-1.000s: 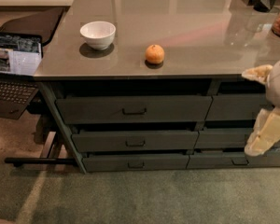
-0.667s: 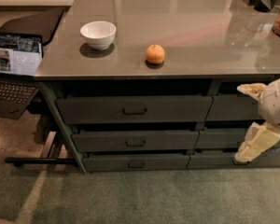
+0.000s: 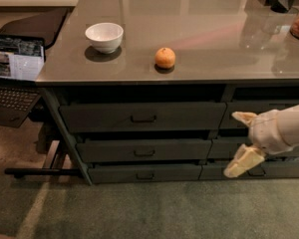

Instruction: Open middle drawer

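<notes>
Since a second ago, the cream-coloured two-finger gripper [image 3: 241, 139] has come in leftward from the right edge and dropped a little. Its fingers are spread wide, one up and one down, with nothing between them.

A dull green carpet [image 3: 164, 208] covers the floor. On it stands a wide cabinet with a glossy grey countertop [image 3: 214, 34] and columns of dark grey-green drawers beneath. In the left column, the tall top drawer [image 3: 99, 117] sits above the middle drawer [image 3: 109, 151], which has a flat front of medium height and a small dark bar handle [image 3: 144, 153] at its centre. None of its interior shows. Under it is the thin bottom drawer [image 3: 114, 173].

An open black laptop [image 3: 12, 68] sits left of the cabinet. The gripper hangs in front of the right column, just beyond the middle drawer's right end and well apart from its handle.

On the countertop are a round white bowl [image 3: 104, 36] and, to its right, a small orange fruit [image 3: 165, 58].
</notes>
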{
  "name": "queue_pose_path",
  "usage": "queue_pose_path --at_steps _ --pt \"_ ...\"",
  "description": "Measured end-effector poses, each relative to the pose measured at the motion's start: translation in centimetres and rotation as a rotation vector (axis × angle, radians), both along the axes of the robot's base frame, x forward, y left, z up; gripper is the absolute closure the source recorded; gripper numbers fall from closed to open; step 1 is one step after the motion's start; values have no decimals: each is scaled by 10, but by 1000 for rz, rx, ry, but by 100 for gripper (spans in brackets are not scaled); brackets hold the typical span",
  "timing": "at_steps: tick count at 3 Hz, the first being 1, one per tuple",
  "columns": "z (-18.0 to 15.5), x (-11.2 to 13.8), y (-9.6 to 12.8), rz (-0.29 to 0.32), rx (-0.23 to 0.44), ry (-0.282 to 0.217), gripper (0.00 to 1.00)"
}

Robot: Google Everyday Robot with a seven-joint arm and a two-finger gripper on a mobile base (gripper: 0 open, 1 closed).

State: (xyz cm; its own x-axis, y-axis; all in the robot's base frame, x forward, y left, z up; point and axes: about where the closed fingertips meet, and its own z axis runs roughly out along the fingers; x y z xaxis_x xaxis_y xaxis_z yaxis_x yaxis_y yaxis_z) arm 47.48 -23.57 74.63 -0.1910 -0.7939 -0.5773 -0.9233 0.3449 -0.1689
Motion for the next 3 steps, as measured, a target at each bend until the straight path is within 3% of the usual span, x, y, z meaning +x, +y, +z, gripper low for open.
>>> queue_pose_path --at_steps 2,3 --pt "-80 17 40 35 118 66 0" --pt "-109 21 63 44 157 66 0"
